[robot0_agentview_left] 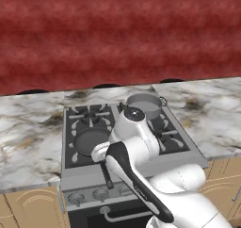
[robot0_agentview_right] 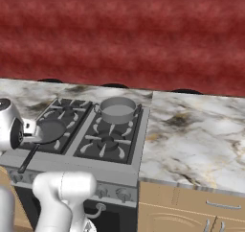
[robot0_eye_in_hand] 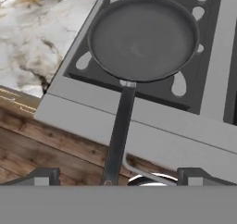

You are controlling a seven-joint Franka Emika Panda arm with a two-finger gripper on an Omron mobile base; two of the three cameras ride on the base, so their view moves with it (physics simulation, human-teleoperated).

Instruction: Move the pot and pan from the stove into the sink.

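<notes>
While both vessels sit on the burners, nothing of the job looks done yet — status by item:

pan (robot0_eye_in_hand: 142,37): on the stove's front-left burner; long handle (robot0_eye_in_hand: 118,133) runs toward 6 o'clock in the hand view, out past the stove's front edge; same pan (robot0_agentview_left: 89,141) at approx 9 o'clock from the arm's wrist in the left base view; not lifted, judging by how flat it sits on the grate.

pot (robot0_agentview_right: 117,110): on the rear-right burner, at approx 2 o'clock from the pan in the right base view; upright, untouched; well apart from the gripper.

stove (robot0_agentview_right: 107,142): four burners, knobs along the front; both task items on it.

gripper (robot0_eye_in_hand: 115,177): jaws spread wide, nothing between them; fingertips stand either side of the handle's free end, handle approx centred between them, contact not evident.

sink: not among what the cams cover; marbled counter (robot0_agentview_right: 191,140) lies at 3 o'clock of the stove.

done: none, as far as can be judged.

left: close on the pan handle, carry pan to sink; then pot — same trip again; base prob. has to drive, since the sink isn't near.
</notes>
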